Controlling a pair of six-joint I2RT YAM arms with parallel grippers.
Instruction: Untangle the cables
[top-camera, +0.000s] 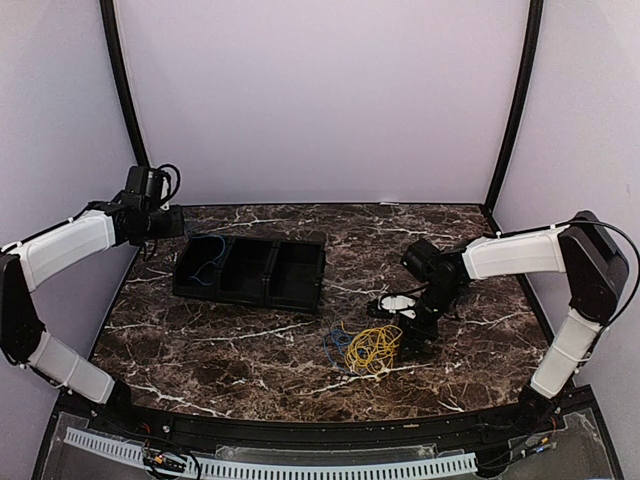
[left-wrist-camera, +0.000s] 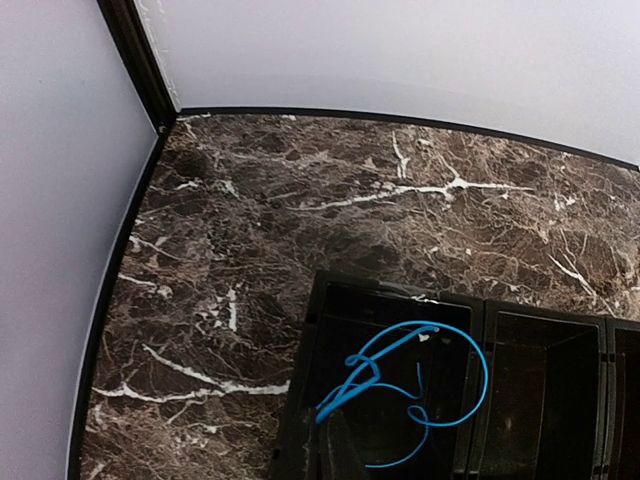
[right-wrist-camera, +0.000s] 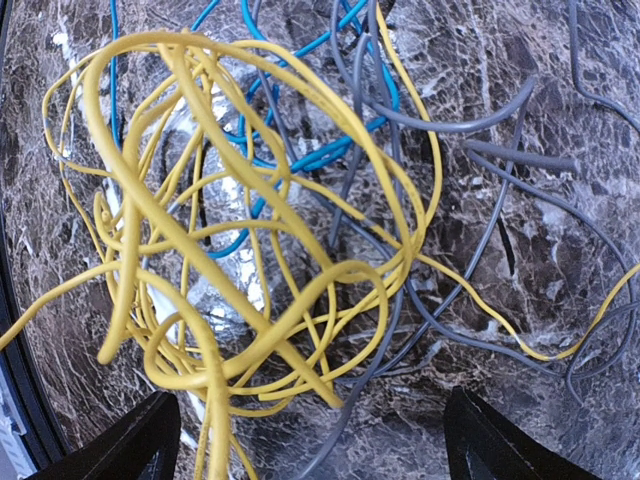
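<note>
A tangle of cables lies on the marble table (top-camera: 250, 350): a yellow cable (top-camera: 373, 347) and a blue cable (top-camera: 337, 342), with dark grey strands (right-wrist-camera: 470, 130) running through them. Close up, the yellow loops (right-wrist-camera: 200, 230) lie over the blue strands (right-wrist-camera: 300, 160). My right gripper (top-camera: 410, 335) hangs just over the tangle's right side, open, with one fingertip (right-wrist-camera: 140, 445) at each side and strands of cable between them (right-wrist-camera: 315, 450). My left gripper (top-camera: 178, 225) is raised over the tray's left end, shut on another blue cable (left-wrist-camera: 440, 345), which hangs into the left compartment (top-camera: 205, 262).
A black three-compartment tray (top-camera: 300, 270) stands at the back left of the table; its middle and right compartments hold nothing. Purple walls and black posts close in the table's back and sides. A curved black rail runs along the near edge (top-camera: 300, 425).
</note>
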